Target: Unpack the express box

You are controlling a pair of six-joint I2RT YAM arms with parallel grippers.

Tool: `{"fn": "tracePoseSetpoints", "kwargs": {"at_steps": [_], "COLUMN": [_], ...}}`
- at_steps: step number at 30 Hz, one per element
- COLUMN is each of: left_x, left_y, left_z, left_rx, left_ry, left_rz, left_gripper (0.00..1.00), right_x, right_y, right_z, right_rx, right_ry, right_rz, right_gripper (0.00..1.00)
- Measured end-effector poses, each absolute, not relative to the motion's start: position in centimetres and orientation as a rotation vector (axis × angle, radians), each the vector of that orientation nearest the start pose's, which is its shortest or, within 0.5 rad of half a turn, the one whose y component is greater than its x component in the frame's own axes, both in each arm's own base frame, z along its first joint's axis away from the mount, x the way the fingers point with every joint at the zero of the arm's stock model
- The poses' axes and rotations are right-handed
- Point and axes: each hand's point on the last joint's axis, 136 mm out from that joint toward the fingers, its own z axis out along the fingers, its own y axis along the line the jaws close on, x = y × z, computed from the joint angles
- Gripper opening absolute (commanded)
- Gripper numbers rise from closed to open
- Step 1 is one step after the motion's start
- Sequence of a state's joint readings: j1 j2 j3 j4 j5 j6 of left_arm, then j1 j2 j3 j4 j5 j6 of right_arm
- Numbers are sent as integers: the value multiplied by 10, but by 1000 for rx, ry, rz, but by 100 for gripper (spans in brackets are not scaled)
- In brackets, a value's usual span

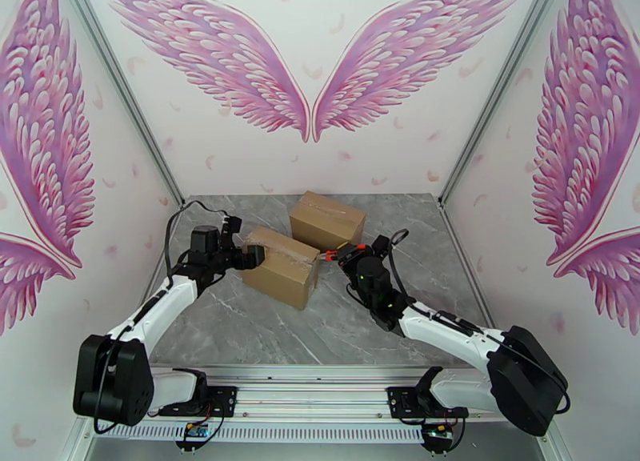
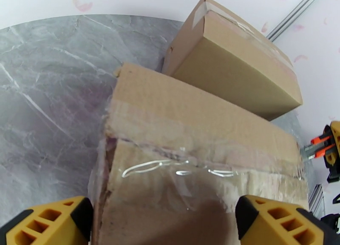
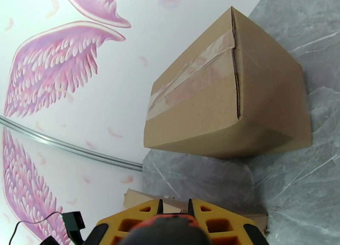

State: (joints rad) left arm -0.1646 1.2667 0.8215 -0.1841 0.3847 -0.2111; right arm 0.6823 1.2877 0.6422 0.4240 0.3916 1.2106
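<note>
Cardboard box (image 1: 280, 266), taped shut, on grey table (image 1: 232, 326); second box (image 1: 326, 220) just behind it. At its left end, left gripper (image 1: 254, 256) spread wide, holding nothing. Just beside its right end, right gripper (image 1: 342, 256) clamped on orange knife (image 2: 318, 144), blade tip toward it.

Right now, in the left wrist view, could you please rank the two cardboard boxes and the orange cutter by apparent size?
1. The near taped box, though closeness to the camera inflates it.
2. The far box.
3. The orange cutter, partly cut off at the frame edge.
</note>
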Motion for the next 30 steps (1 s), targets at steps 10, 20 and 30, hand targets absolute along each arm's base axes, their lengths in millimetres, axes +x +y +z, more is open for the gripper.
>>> {"fn": "tracePoseSetpoints", "kwargs": {"at_steps": [10, 20, 30], "left_x": [341, 311, 271], "left_y": [-118, -160, -215], "left_z": [188, 222, 212], "left_rx": [449, 1065, 1592], "left_ry": [2169, 1848, 1537], "left_rz": [-297, -64, 32], "left_gripper": [98, 99, 99], "right_x": [355, 353, 353], "right_y": [218, 227, 230], "right_z": [215, 213, 212], "right_rx": [757, 759, 775], "right_ry": [1763, 1799, 1821], "right_rz": [1075, 1121, 1131], "right_gripper": [0, 0, 0]}}
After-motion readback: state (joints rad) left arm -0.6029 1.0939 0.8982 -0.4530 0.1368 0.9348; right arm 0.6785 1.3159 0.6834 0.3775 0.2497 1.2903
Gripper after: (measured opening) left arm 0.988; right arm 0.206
